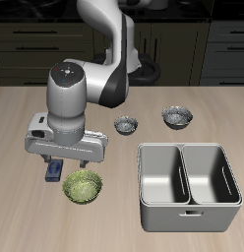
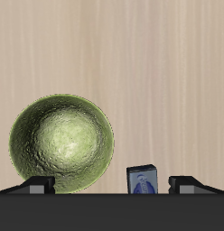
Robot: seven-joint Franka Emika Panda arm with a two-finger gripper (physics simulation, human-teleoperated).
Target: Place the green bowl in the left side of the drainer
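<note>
While the gripper [image 1: 70,157] hangs above the wooden table [image 1: 26,138], its two fingers [image 2: 37,185] stand spread wide apart with nothing held between them, as the wrist view shows both tips far from each other. Just below and slightly toward the table's front edge sits the green bowl [image 1: 83,186], upright on the tabletop, its ribbed yellow-green inside facing up; in the wrist view the bowl [image 2: 61,144] lies close to one fingertip but not between the two. A small blue box [image 1: 54,172] stands just beside the bowl, under the gripper's body, and appears in the wrist view [image 2: 143,179] between the two fingertips, to the right of the bowl. Farther back on the table rest two grey speckled bowls, one [image 1: 126,125] near the arm and another [image 1: 177,117] beyond it, apart from each other. The drainer [image 1: 189,210], a light-grey bin with two deep compartments, sits near the table's front edge, well apart from the green bowl, and both compartments hold nothing visible.
</note>
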